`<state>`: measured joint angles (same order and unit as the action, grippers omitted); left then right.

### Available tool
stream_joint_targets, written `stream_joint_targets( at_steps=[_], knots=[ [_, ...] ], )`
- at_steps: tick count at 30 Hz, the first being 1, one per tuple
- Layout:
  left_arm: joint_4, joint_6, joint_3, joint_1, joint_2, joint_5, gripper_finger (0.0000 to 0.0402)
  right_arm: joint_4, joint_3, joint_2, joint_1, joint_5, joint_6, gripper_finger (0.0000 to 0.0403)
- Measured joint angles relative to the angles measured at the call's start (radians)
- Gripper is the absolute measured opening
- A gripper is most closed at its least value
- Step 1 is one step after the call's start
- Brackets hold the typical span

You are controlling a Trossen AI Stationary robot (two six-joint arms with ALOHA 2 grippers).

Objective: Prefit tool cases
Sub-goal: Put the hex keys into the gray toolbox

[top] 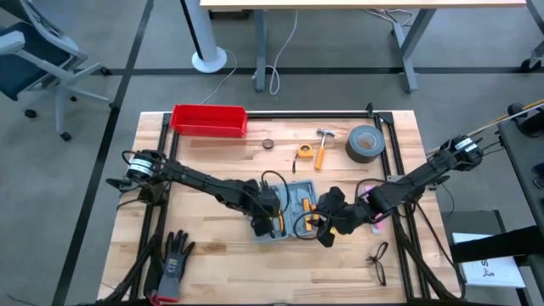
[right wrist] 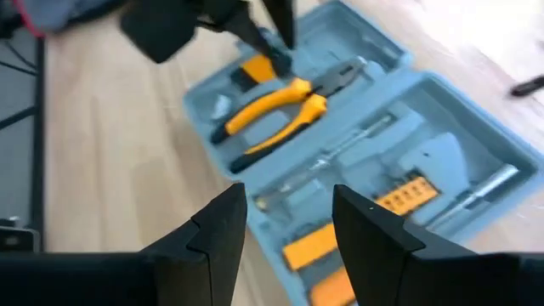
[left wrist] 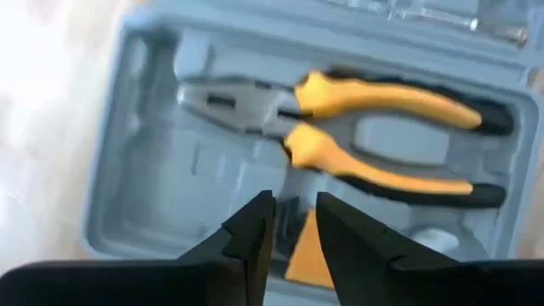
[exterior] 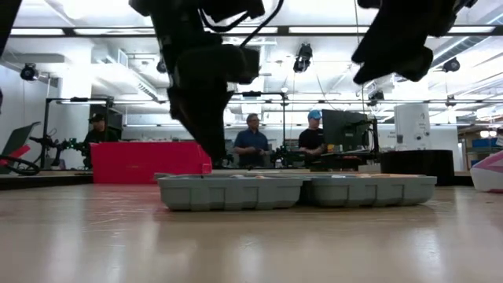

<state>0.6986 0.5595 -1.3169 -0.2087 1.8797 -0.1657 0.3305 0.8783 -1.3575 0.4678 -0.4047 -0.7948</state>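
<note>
The grey-blue tool case [top: 293, 217] lies open and flat on the wooden table, both halves up. Yellow-handled pliers [left wrist: 340, 127] sit in one half, and a screwdriver shaft and yellow bits [right wrist: 399, 195] in the other. My left gripper [left wrist: 294, 208] points steeply down over the pliers' half, its fingers a narrow gap apart above a small yellow piece [left wrist: 302, 255] in a slot. My right gripper [right wrist: 289, 204] hangs higher, slanting down over the case's right side, open with nothing between its fingers. My left gripper's fingertips [left wrist: 255, 217] stand right over the yellow piece in its slot, coming from above. I cannot tell whether they touch it; nothing shows pinched in the gap.
A red bin [top: 208, 119] stands at the far left. A tape roll [top: 364, 143], a hammer [top: 323, 146], a yellow tape measure [top: 304, 153] and a small ring [top: 268, 144] lie behind the case. Gloves [top: 174, 263] and glasses [top: 378, 262] lie near the front edge. People stand in the room behind.
</note>
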Motion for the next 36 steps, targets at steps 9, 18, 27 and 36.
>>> stream_joint_targets(
  at_steps=[9, 18, 27, 36],
  knots=[
    [0.016, 0.026, 0.025, -0.012, 0.000, 0.099, 0.0121, -0.031, 0.000, 0.001, 0.001, 0.001, 0.010, 0.0156],
    [0.112, -0.091, 0.002, -0.010, -0.001, 0.103, 0.0104, -0.053, 0.000, 0.001, 0.001, 0.002, 0.037, 0.0156],
    [0.097, -0.205, -0.003, -0.010, -0.001, 0.105, 0.0109, -0.067, 0.000, 0.002, 0.001, 0.003, 0.049, 0.0163],
    [0.054, -0.268, 0.009, -0.007, 0.100, 0.124, 0.0101, -0.087, 0.000, 0.002, 0.001, 0.004, 0.050, 0.0161]
  ],
)
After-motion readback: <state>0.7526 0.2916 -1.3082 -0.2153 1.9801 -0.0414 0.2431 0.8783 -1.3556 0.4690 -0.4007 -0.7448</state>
